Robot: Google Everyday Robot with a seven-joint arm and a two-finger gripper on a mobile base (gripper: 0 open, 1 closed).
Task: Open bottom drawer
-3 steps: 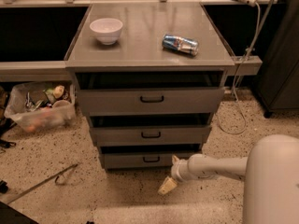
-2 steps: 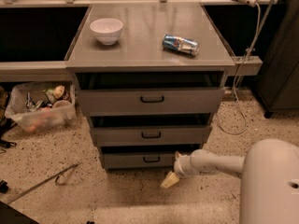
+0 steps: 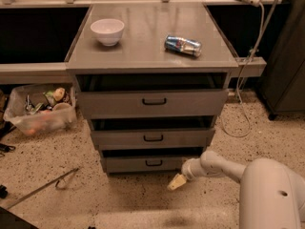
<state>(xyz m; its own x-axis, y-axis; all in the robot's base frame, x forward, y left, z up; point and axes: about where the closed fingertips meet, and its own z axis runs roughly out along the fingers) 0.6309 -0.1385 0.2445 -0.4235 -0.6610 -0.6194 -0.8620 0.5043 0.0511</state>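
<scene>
The bottom drawer [image 3: 128, 165] is the lowest of the cabinet's [image 3: 152, 67] 3 grey drawers, just above the floor [image 3: 119, 199]. Its front faces the camera and its long axis runs level across the cabinet's width; the small black loop handle [image 3: 154, 162] lies along that axis at mid-front. A dark gap separates it from the middle drawer [image 3: 119, 139]. The end effector [image 3: 177, 182] hangs low before the cabinet's lower right corner, right of and below the handle, apart from it, tip slanting down and left. It is fully open. On the cabinet's top surface [image 3: 143, 46] sit a white bowl [image 3: 107, 31] at the left and a can [image 3: 183, 45] on its side at the right
</scene>
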